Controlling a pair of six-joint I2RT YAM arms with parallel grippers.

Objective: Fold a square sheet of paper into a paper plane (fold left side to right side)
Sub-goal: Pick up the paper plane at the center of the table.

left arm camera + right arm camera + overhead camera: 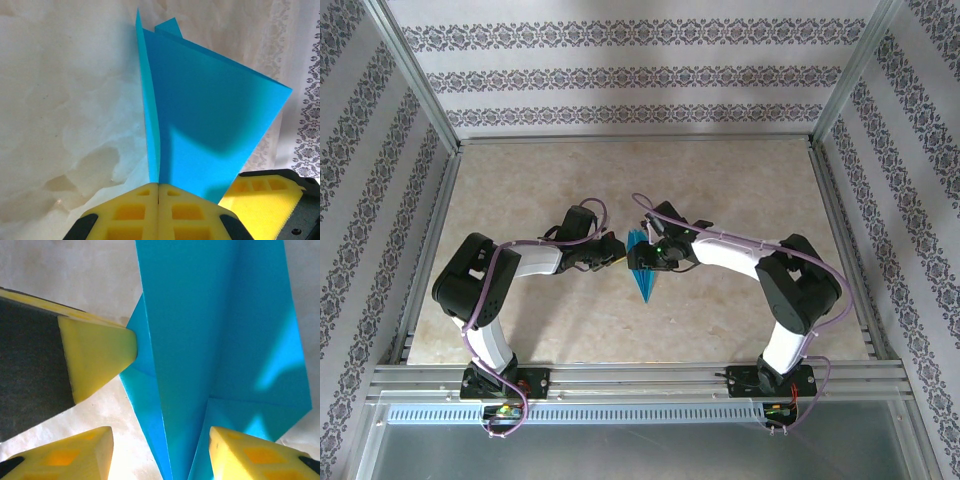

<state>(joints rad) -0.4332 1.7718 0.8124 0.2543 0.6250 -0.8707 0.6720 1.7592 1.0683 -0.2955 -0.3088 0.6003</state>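
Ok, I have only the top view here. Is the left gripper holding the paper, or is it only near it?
Observer: Holding. In the left wrist view the left gripper is shut on the paper, pinching it where its flaps meet.
Operator: And the right gripper, does it grip also?
Observer: No. In the right wrist view the right gripper is open, with one finger on each side of the paper.
Operator: Is the paper lying flat?
Observer: No. In the left wrist view its two flaps spread apart from the pinch, like a V.
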